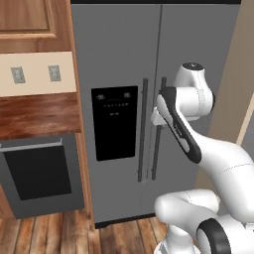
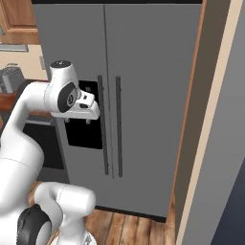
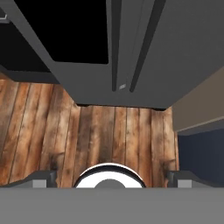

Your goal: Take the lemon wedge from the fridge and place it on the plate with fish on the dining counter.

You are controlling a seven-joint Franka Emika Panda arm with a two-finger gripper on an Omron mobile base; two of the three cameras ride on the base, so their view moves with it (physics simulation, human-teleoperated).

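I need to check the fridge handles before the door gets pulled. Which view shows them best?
The right base view: both fridge handles show full length, unblocked. In the left base view the arm covers part of one. The hand view shows them slanted, cut off.

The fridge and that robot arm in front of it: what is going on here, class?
A white robot arm faces the closed fridge, whose two doors are both shut. Its gripper points down at the wooden floor, open and holding nothing, short of the door handles. The fridge has not yet been opened.

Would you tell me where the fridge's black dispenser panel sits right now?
The dispenser panel is on the fridge's left door, beside the two dark vertical handles, right of the oven.
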